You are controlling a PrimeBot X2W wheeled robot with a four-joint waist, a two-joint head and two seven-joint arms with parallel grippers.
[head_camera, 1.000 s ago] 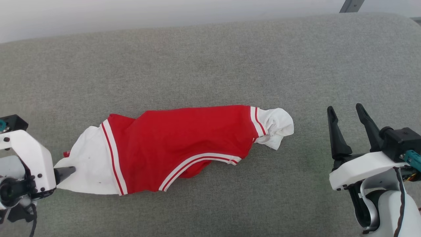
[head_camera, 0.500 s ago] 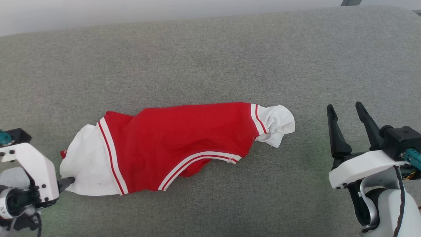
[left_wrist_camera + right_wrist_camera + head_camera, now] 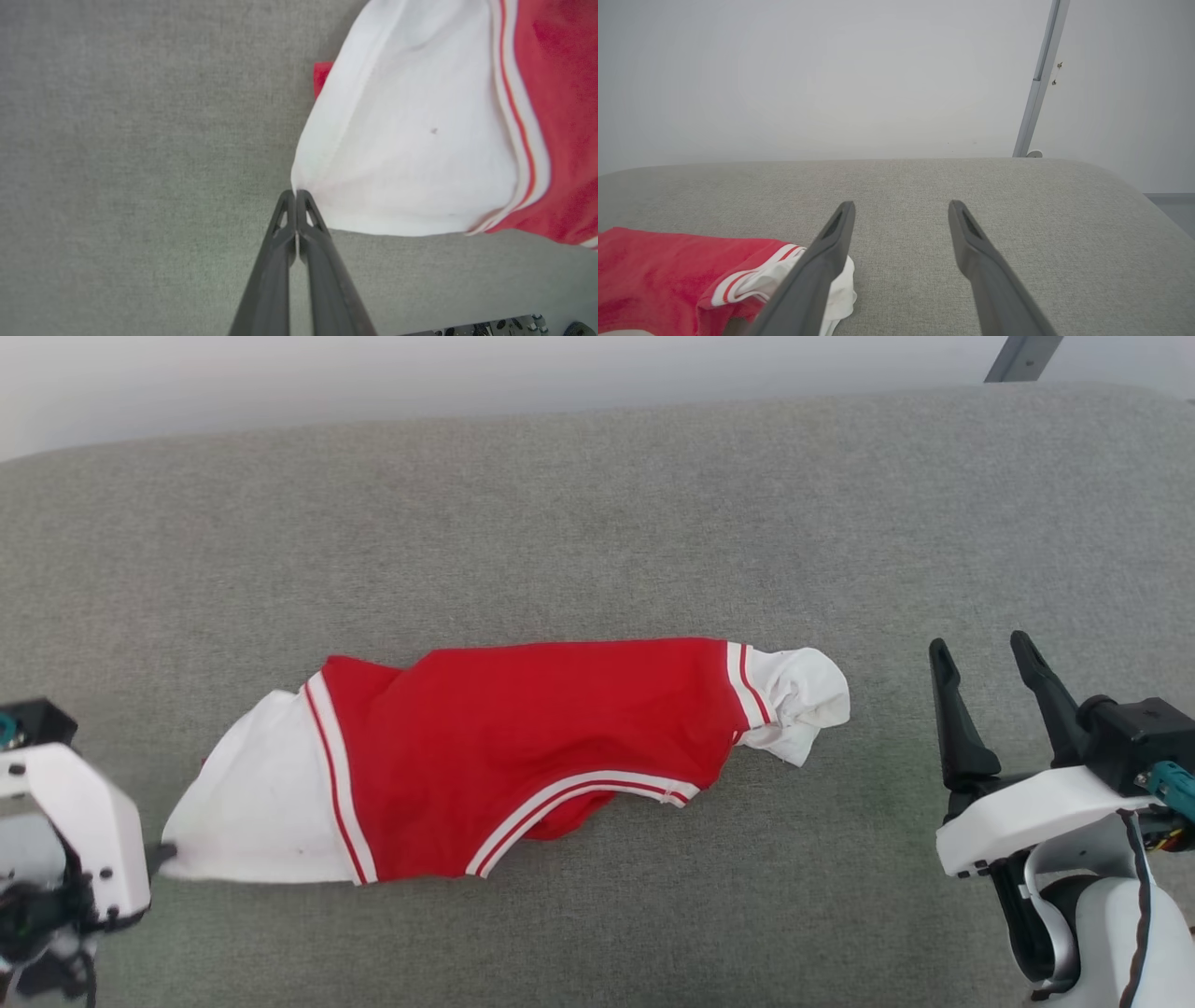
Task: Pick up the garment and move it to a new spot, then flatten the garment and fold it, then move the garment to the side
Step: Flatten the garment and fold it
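The garment (image 3: 541,728) is a red T-shirt with white sleeves, lying bunched in a long strip across the grey padded surface (image 3: 597,504). My left gripper (image 3: 163,852) is at its left end, shut on the lower corner of the white sleeve. In the left wrist view the fingertips (image 3: 295,192) pinch that corner of the garment (image 3: 411,130), and the cloth fans out taut from them. My right gripper (image 3: 978,642) stands open a little right of the other white sleeve, holding nothing. The right wrist view has that gripper (image 3: 901,205) open above the surface, with the garment (image 3: 668,261) at lower left.
A pale wall runs behind the padded surface (image 3: 1017,210), whose right end curves down toward the floor. A slanted metal pole (image 3: 1041,79) stands at the back right, and it reappears as the pole (image 3: 1022,357) at the top right of the head view.
My left gripper has shut on the white sleeve's corner and drawn back to the left, pulling the sleeve out flatter. The right arm has stayed still. The head camera shifted slightly.
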